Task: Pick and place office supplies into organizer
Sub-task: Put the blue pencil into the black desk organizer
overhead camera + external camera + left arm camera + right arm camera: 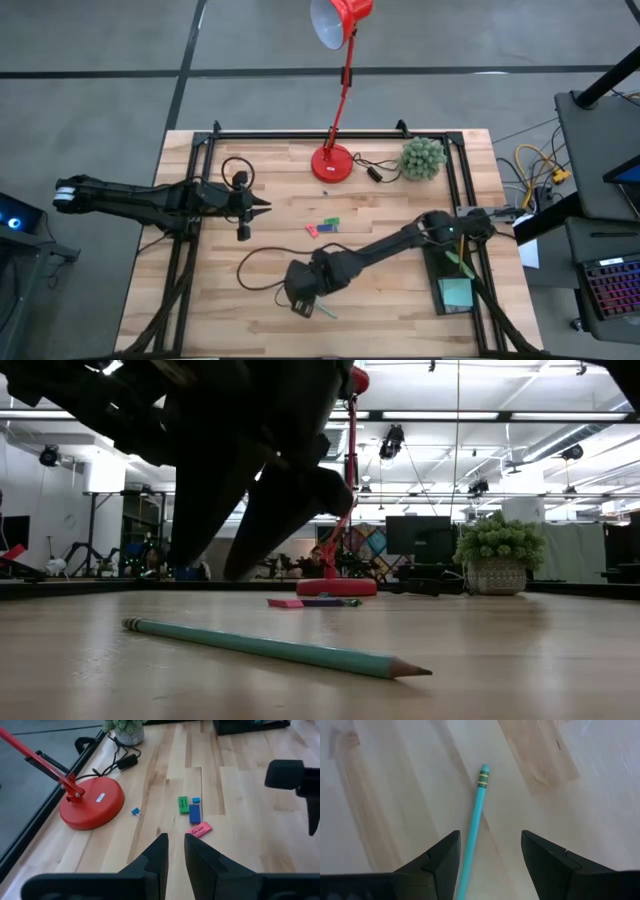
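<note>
Fingers of the right gripper (490, 865) stand wide apart, one on either side of the teal pencil (474, 827), with bare wood between each finger and the shaft; nothing is clamped. In the high view this gripper (303, 297) hangs over the table's front part, at about 6 o'clock from the table's middle, and the pencil (322, 311) pokes out just beside it toward 4 o'clock. The low view shows the pencil (270, 648) lying flat on the wood, point to the right, with the dark arm looming above.

Out at 3 o'clock from that gripper, along the table's right edge, sits the dark organizer (452, 281), with a light-teal sticky-note pad (457, 292) in its near end.

The left gripper (258, 209) waits over the table at about 9 o'clock from the middle, its fingers (156, 860) nearly together with a narrow gap and holding nothing. Just ahead of it lie a pink eraser (200, 829), a blue piece (194, 813) and a green piece (183, 804), close together, with a small blue clip (136, 812) near the red lamp base (92, 802).

At 12 o'clock stand the lamp (335, 160) and, to its right, a green fuzzy plant (422, 158).
</note>
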Tool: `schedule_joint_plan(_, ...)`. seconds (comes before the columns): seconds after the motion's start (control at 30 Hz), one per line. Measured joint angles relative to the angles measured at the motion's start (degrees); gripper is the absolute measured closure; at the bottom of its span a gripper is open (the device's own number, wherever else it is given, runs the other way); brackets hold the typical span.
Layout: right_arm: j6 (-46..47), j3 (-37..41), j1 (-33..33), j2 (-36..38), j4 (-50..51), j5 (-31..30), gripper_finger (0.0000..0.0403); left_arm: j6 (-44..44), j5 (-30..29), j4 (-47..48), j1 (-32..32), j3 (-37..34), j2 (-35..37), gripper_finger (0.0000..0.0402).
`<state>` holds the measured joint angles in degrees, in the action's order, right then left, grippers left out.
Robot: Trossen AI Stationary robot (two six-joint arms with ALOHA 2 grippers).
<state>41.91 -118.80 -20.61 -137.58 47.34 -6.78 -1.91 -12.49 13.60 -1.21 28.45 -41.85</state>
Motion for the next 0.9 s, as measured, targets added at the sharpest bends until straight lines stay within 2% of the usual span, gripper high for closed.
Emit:
schedule_joint_plan(0.2,-1.43,0.07,1.84,-0.22,-0.51,8.4,0.0204,0.0,0.0,0.6,0.0,-0.02,-0.07,0.0354)
schedule_joint_plan(0.3,-1.42,0.07,2.2,-0.33,-0.54,9.98,0.0204,0.0,0.0,0.58,0.0,-0.04,-0.09,0.0354)
schedule_joint_plan(0.47,-1.41,0.32,2.03,-0.35,-2.38,9.36,0.0204,0.0,0.0,0.6,0.0,-0.31,-0.09,0.0354)
schedule_joint_plan(0.63,-1.4,1.68,0.22,-0.35,-2.92,4.04,0.0204,0.0,0.0,0.79,0.0,-0.59,-0.09,0.0354)
schedule_joint_plan(0.9,1.77,3.24,-2.11,-0.35,-3.25,-0.1,0.0204,0.0,0.0,0.75,0.0,-0.61,-0.11,0.0354)
